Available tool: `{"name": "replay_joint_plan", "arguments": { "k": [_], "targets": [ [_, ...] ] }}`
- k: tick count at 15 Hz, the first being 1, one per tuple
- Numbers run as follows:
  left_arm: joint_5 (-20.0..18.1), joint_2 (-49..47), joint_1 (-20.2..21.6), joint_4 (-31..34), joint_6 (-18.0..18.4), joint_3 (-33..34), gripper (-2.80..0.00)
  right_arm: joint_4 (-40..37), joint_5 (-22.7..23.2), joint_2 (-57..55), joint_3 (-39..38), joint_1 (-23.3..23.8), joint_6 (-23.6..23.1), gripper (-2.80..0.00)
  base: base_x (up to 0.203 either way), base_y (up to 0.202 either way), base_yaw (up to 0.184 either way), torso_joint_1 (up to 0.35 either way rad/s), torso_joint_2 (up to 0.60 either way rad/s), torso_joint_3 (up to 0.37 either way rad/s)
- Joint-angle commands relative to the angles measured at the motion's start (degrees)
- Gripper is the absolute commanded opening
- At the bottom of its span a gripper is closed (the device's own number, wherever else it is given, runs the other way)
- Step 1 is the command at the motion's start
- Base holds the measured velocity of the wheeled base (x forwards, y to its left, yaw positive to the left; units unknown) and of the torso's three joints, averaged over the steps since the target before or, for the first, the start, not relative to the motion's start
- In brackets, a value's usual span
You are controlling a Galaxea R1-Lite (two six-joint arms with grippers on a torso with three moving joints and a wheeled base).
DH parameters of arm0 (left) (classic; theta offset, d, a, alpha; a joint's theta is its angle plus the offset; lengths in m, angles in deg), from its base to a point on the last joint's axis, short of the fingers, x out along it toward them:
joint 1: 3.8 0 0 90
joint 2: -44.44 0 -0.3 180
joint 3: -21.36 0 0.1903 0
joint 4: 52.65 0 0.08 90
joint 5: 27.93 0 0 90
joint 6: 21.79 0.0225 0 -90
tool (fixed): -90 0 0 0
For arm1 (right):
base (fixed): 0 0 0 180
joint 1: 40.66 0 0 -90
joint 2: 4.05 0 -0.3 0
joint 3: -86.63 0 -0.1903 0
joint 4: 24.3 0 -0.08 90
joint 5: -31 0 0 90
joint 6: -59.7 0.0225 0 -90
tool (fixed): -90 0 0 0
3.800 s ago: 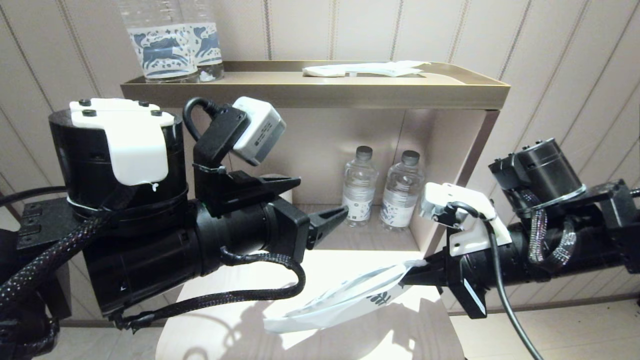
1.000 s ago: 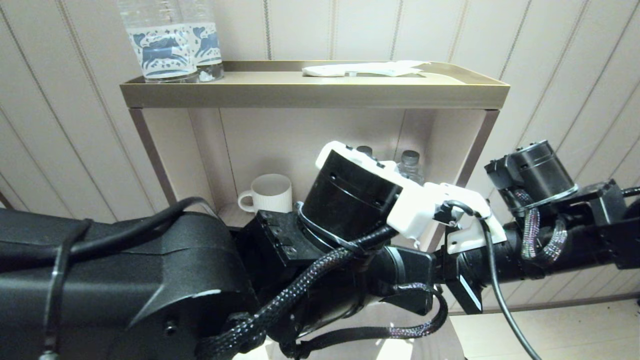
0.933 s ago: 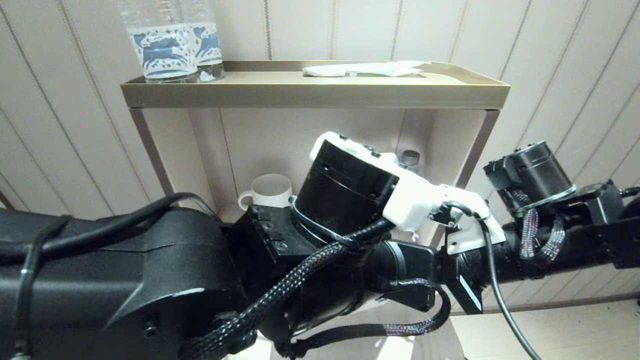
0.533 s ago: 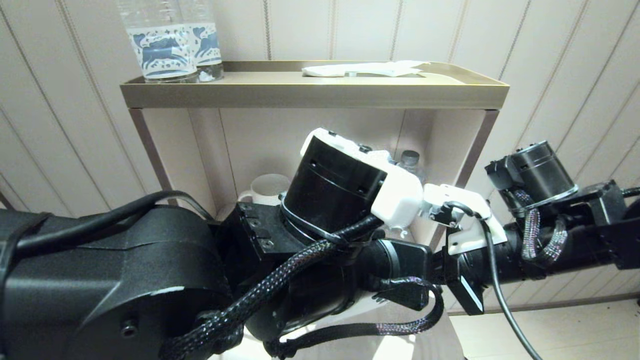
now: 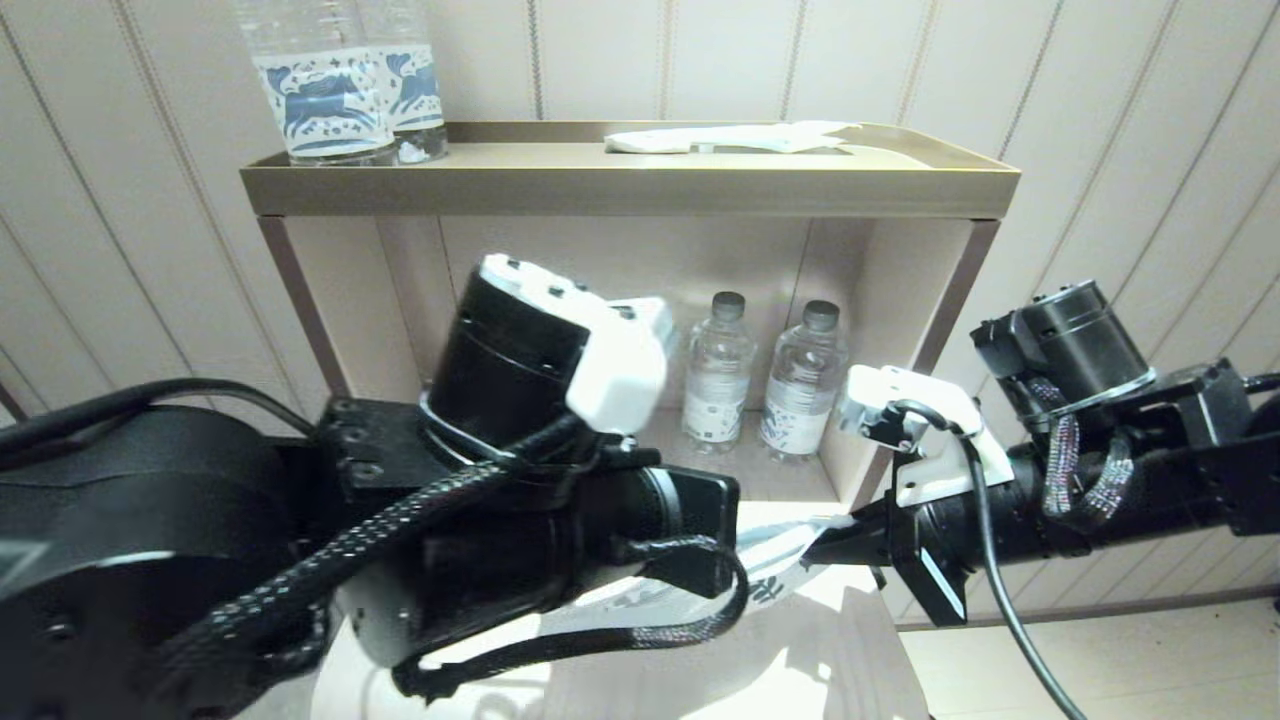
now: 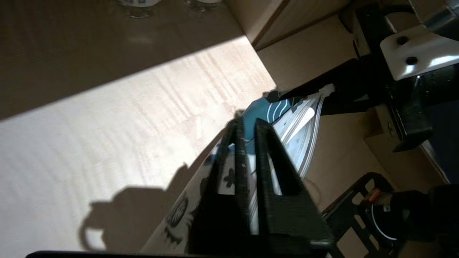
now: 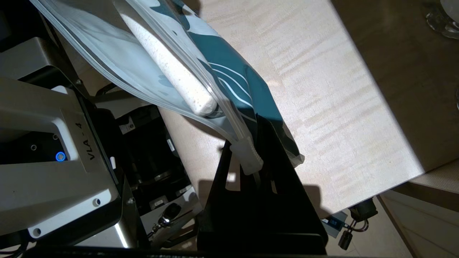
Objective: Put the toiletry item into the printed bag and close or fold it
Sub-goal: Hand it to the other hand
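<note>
With the right gripper pinching the zip-end of the white plastic printed bag, which hangs above the pale wooden tabletop, if the left gripper also clamped on its edge further along, opposing pulls could tear it or spill the white stick-shaped toiletry item inside.

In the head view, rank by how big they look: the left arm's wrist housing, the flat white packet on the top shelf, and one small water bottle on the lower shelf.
1. Left arm's wrist housing, inflated by nearness to the camera.
2. Small water bottle.
3. Flat white packet, clearly smaller than the bottle in apparent area.
</note>
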Motion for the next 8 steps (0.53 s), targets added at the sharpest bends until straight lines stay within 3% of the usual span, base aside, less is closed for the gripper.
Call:
{"name": "replay_joint_plan", "arguments": {
  "k": [1,3,4,8],
  "targets": [
    [-0.5,10.0,1.2,-0.2,3.5,4.6,0.00,-0.1,0.2,-0.1,0.0,0.0,-0.1,-2.80,0.000,0.000,0.000,0.000,0.00,0.000],
    [-4.5,16.6,1.5,-0.4,12.8,9.4,0.00,-0.1,0.2,0.0,0.0,0.0,-0.1,-2.80,0.000,0.000,0.000,0.000,0.00,0.000],
    [-9.2,19.0,1.7,-0.3,18.8,12.3,0.00,-0.1,0.2,0.1,0.0,0.0,-0.1,-2.80,0.000,0.000,0.000,0.000,0.00,0.000],
    [-20.6,19.5,4.5,0.5,39.9,19.5,0.00,-0.1,0.2,-0.2,0.0,0.0,-0.1,-2.80,0.000,0.000,0.000,0.000,0.00,0.000]
  ]
}}
